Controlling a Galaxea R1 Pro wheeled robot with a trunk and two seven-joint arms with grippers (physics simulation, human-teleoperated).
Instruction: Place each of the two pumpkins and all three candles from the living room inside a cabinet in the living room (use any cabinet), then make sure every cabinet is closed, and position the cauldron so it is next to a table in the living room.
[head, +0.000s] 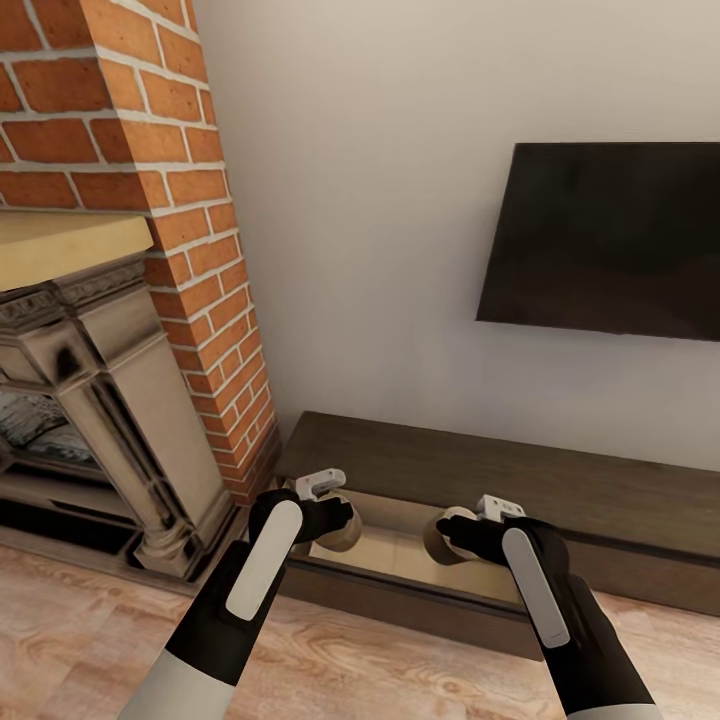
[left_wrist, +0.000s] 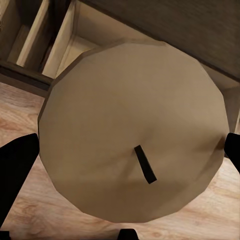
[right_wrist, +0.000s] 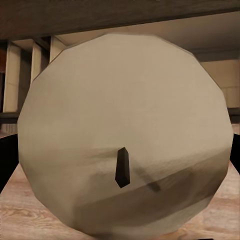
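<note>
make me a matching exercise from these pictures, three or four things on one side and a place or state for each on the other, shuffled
Things
1. left pincer
2. right pincer
3. cabinet drawer
4. television
5. fireplace

Places or states
A. mounted on the wall above the cabinet
B. pulled open, pale wood inside
C. holds a candle at the drawer's fireplace end
D. holds a candle further from the fireplace
E. beside the cabinet, under brick

Pairs: 1-C, 2-D, 3-B, 4-A, 5-E
</note>
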